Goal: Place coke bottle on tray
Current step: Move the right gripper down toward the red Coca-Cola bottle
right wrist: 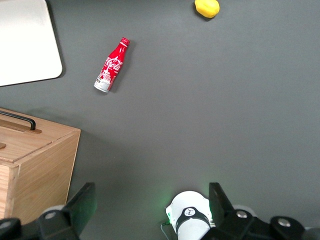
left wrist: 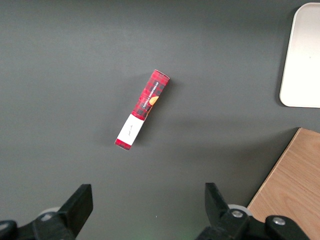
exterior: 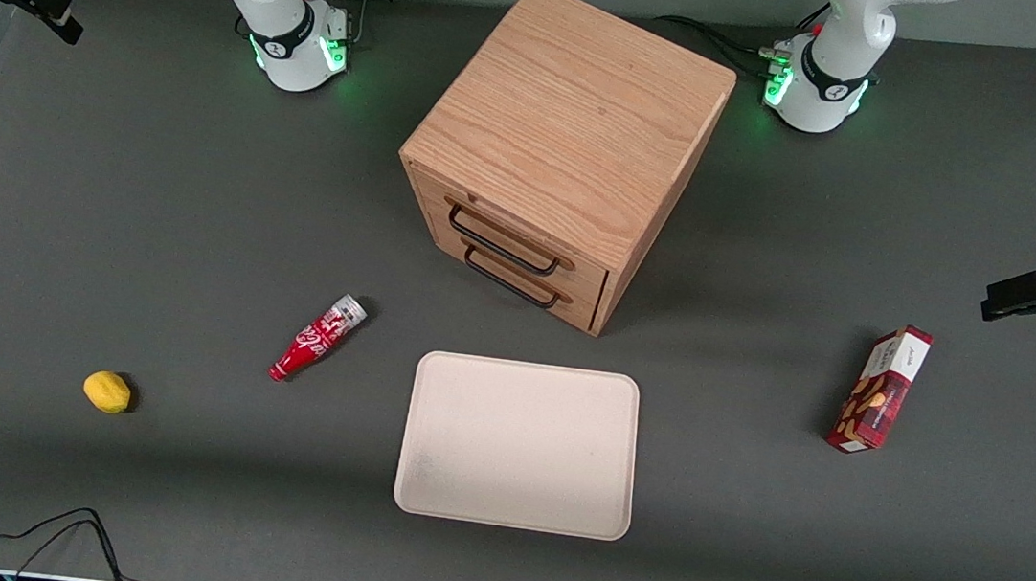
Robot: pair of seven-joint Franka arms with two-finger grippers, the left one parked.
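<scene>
The coke bottle (exterior: pixel 318 339) is small, slim and red with white script. It lies on its side on the dark table, its silvery base toward the drawer cabinet and its neck toward the front camera. It also shows in the right wrist view (right wrist: pixel 112 65). The cream-beige tray (exterior: pixel 518 445) lies flat beside it, nearer the front camera than the cabinet, with nothing on it. It shows in the right wrist view too (right wrist: pixel 25 40). My right gripper (right wrist: pixel 150 212) hangs high above the table near its own arm base, well apart from the bottle, open and empty.
A wooden two-drawer cabinet (exterior: pixel 573 133) stands mid-table, its drawers shut. A yellow lemon (exterior: pixel 107 392) lies toward the working arm's end, nearer the front camera than the bottle. A red snack box (exterior: pixel 883 391) lies toward the parked arm's end. Cables run along the table's front edge.
</scene>
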